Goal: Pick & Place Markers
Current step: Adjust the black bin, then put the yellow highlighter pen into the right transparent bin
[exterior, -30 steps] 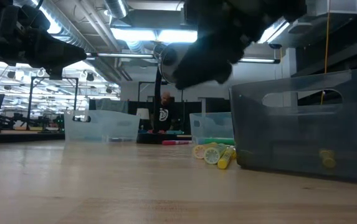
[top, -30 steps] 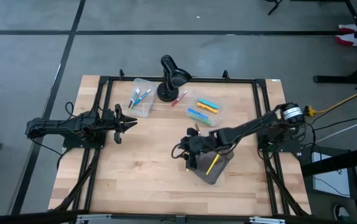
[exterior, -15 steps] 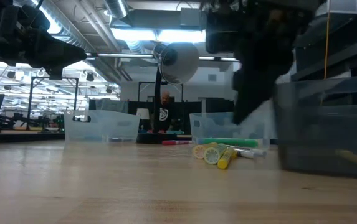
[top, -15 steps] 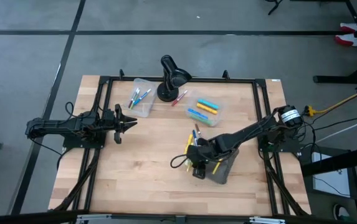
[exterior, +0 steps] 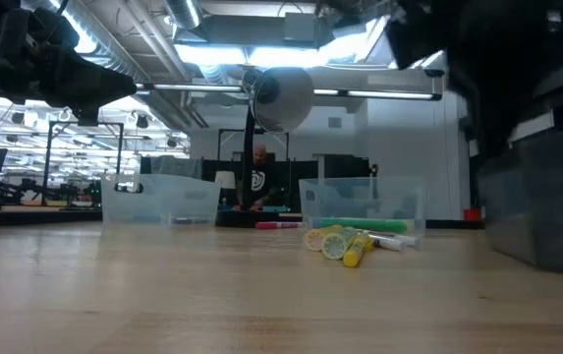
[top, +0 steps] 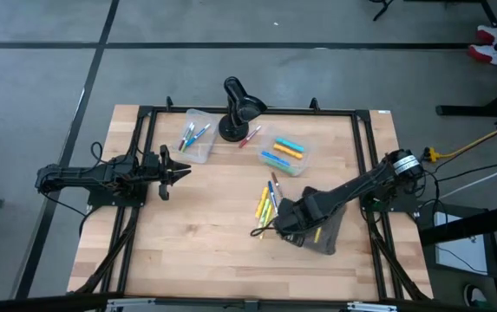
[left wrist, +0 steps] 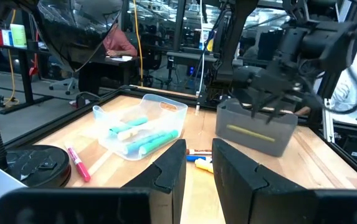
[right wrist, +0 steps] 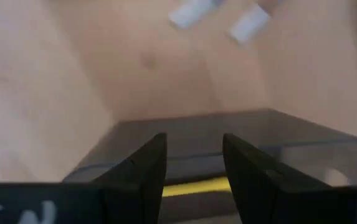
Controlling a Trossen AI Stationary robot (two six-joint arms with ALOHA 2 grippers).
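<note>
With the right gripper (top: 292,223) part open over the grey bin (top: 324,236), the bin is best tipped slowly so that the yellow marker (left wrist: 252,132) inside is slid out beside the spilled markers (top: 267,204), while the empty, slightly parted left gripper (top: 184,171) is kept well apart.

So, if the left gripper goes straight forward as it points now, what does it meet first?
The left gripper points across bare table; it would probably pass over the loose markers beside the grey bin and meet nothing on the table, though depth is uncertain.

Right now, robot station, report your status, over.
Right end effector part open over bin. Left end effector open, idle. Markers loose on table, one yellow inside bin. Nothing blocking.
</note>
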